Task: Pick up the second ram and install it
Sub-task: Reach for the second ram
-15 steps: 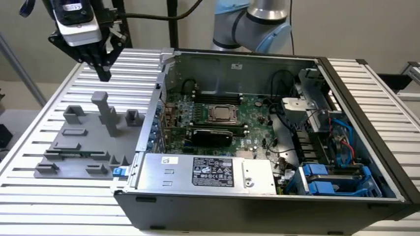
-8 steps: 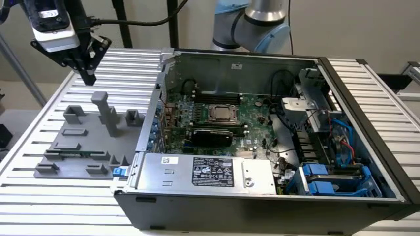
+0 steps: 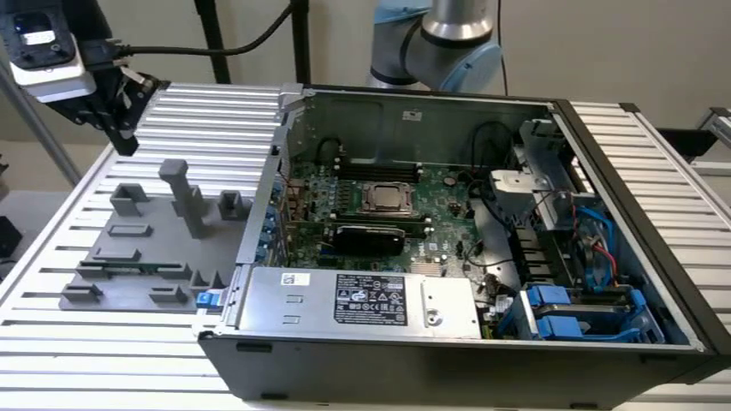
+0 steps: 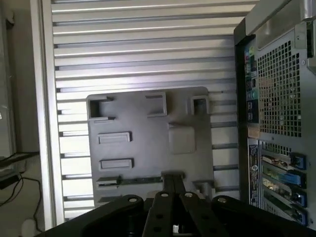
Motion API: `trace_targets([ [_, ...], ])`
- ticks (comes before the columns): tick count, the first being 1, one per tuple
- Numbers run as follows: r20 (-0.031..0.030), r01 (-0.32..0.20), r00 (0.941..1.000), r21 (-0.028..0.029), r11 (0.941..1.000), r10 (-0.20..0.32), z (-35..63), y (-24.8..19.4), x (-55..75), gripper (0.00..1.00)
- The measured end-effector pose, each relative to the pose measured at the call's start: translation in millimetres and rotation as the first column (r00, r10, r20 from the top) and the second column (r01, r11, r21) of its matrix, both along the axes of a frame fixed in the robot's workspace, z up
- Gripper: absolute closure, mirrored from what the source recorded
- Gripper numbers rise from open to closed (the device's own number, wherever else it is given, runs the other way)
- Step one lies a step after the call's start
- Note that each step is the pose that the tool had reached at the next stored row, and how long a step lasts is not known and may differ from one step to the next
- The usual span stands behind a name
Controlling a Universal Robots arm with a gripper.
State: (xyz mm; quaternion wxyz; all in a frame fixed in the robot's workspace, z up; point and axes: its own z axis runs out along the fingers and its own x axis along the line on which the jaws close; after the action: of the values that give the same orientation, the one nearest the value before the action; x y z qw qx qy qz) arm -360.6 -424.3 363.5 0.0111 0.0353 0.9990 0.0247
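My gripper point(image 3: 123, 141) hangs high over the middle part of the grey tray point(image 3: 149, 248), at the exterior view's left. In the wrist view its fingers point(image 4: 168, 185) lie pressed together, shut, with nothing visible between them. Below them is the tray point(image 4: 148, 128) with its blocks and slots. A thin dark strip point(image 4: 131, 181) stands edge-on in the tray's long slot; it looks like the second ram, though I cannot be sure. The open computer case point(image 3: 457, 103) with its motherboard point(image 3: 389, 223) stands beside the tray, well apart from the gripper.
A tall grey pillar point(image 3: 180, 193) rises from the tray. The case's rear panel point(image 4: 276, 123) with ports stands close along the tray's edge. A power supply point(image 3: 365, 300) and blue drive bays point(image 3: 571, 312) fill the case's near side. The slatted table point(image 3: 68, 360) surrounds everything.
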Motion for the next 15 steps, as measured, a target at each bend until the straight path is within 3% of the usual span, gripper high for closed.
trace_targets([
  [4, -0.0010, 0.000, 1.0000, 0.0001, 1.0000, 0.000, -4.8, -2.4, -14.9, 1.00],
  [7, -0.0047, 0.000, 1.0000, 0.0000, 1.0000, 0.000, -7.2, -6.8, -18.7, 1.00],
  [11, -0.0115, 0.000, 0.9999, 0.0001, 1.0000, 0.000, -10.1, -15.2, -20.9, 1.00],
  [15, -0.0142, -0.001, 0.9999, 0.0000, 1.0000, 0.001, -12.6, -25.0, -21.4, 1.00],
])
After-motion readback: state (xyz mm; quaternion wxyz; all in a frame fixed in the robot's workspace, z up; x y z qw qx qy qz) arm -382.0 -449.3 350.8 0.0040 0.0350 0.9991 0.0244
